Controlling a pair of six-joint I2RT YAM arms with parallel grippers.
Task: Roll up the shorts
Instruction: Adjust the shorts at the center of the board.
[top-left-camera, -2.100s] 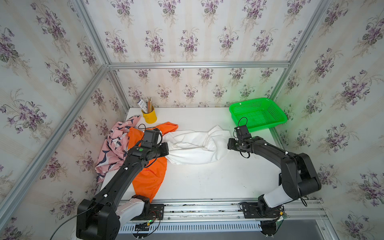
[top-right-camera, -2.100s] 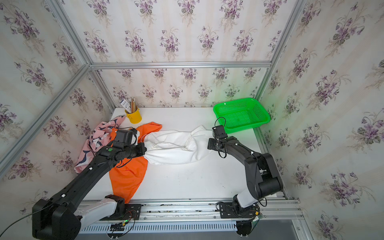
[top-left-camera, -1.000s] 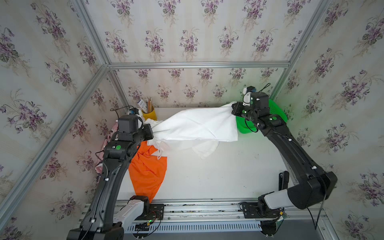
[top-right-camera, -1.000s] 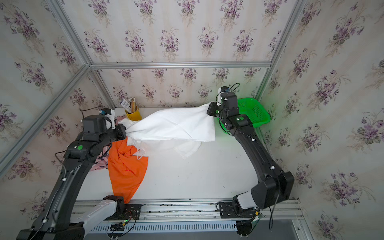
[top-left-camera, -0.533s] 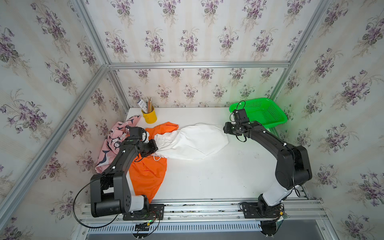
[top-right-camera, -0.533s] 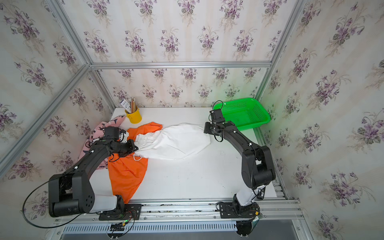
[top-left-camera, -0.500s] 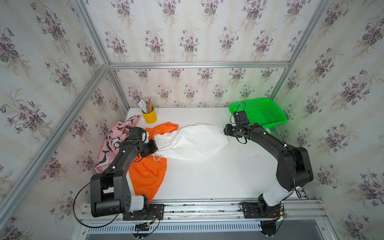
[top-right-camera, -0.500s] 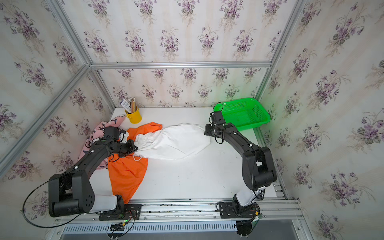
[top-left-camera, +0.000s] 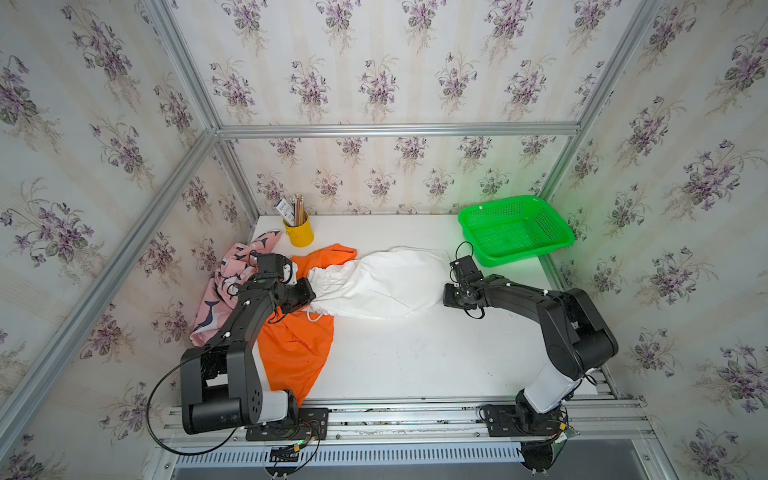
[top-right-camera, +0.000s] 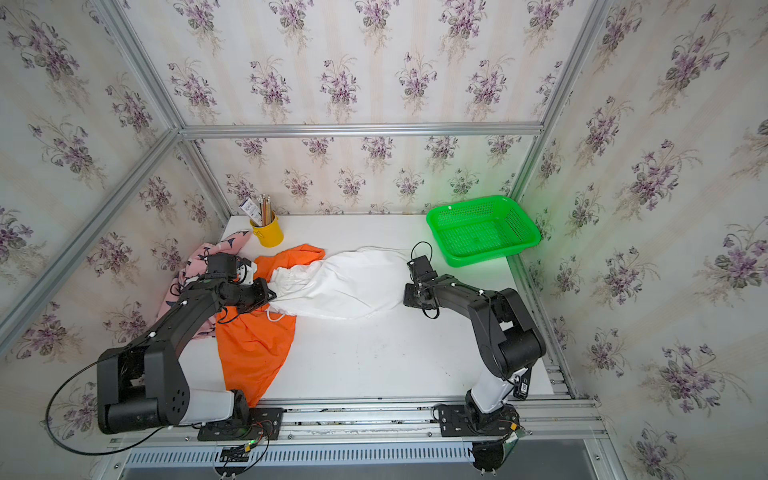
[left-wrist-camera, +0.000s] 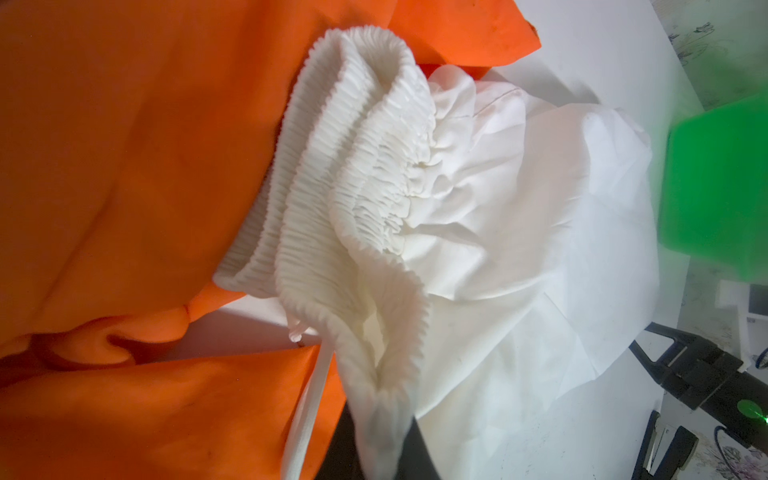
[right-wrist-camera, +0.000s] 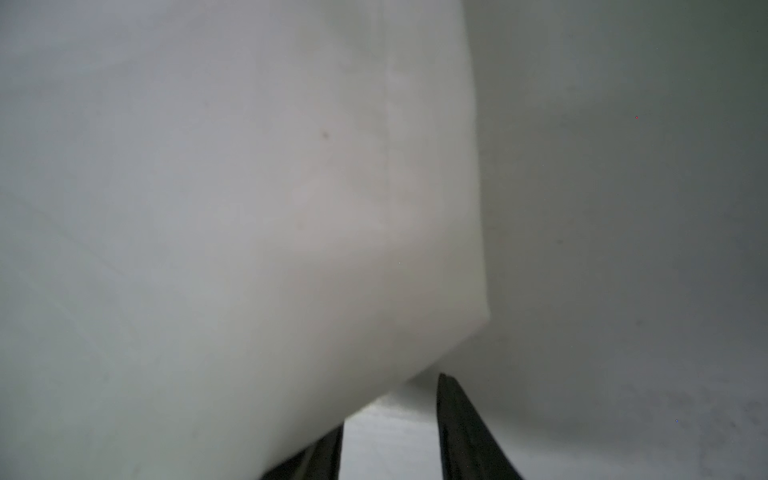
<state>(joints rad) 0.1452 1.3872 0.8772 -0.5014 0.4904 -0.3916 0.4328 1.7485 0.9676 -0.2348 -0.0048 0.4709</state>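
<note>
The white shorts (top-left-camera: 386, 282) (top-right-camera: 345, 286) lie stretched across the table in both top views, elastic waistband to the left. My left gripper (top-left-camera: 309, 297) (left-wrist-camera: 382, 449) is shut on a fold of that waistband (left-wrist-camera: 353, 174). My right gripper (top-left-camera: 446, 293) (right-wrist-camera: 390, 428) is low at the shorts' right hem (right-wrist-camera: 457, 249), open, with bare table between its fingers. The orange shorts (top-left-camera: 295, 345) (left-wrist-camera: 124, 145) lie partly under the waistband and run toward the front edge. The pink whale-print shorts (top-left-camera: 224, 282) are bunched against the left wall behind the left arm.
A green mesh basket (top-left-camera: 523, 254) (top-right-camera: 490, 255) stands at the back right, close behind the right gripper. A yellow cup of pencils (top-left-camera: 299, 235) stands at the back left. The white table (top-left-camera: 415, 353) shows bare in front of the white shorts.
A second ago the white shorts hung stretched in the air between both grippers. They now lie on the table. The right gripper has opened, let go and slid forward along the hem.
</note>
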